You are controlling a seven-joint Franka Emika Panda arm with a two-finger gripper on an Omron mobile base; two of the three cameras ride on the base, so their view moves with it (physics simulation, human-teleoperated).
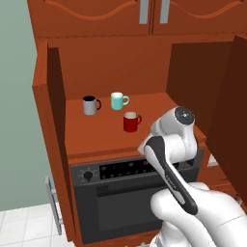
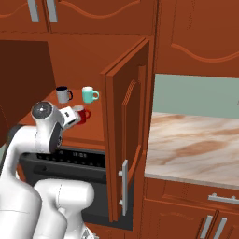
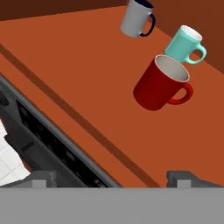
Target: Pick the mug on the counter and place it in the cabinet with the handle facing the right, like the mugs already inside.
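Item: red mug (image 1: 130, 122), small, pale inside, red loop handle. You find it upright on the cabinet shelf (image 1: 96, 135), nearer the shelf's front edge than its two neighbours and clear of both. Judged from the left base view, its handle points right, as theirs do.

Item: teal mug (image 1: 117, 101), white inside. It stands behind the red mug, toward the back of the cabinet (image 1: 53, 96), handle to the right.

Item: grey mug (image 1: 89, 105), dark rim and dark handle. It stands left of the teal mug and well left of the red mug, handle to the right.

Item: gripper (image 3: 112, 177). Your jaws stand wide apart and hold nothing; in the hand view the two dark tips sit at the lower edge with bare shelf between them, and the red mug lies beyond them, untouched.

Item: oven (image 1: 125, 193), dark, with a control strip, directly below the shelf.

Item: surface (image 2: 196, 140), marbled beige and brown, to the right of the open cabinet door (image 2: 126, 135). No mug stands on the part you can see.

Progress: the placing looks done. The red mug is inside, released, and oriented like the others. What is left, at most, is drawing the arm clear.

Writing: no brand, label or legible text on any mug. The oven panel markings are too small to read.
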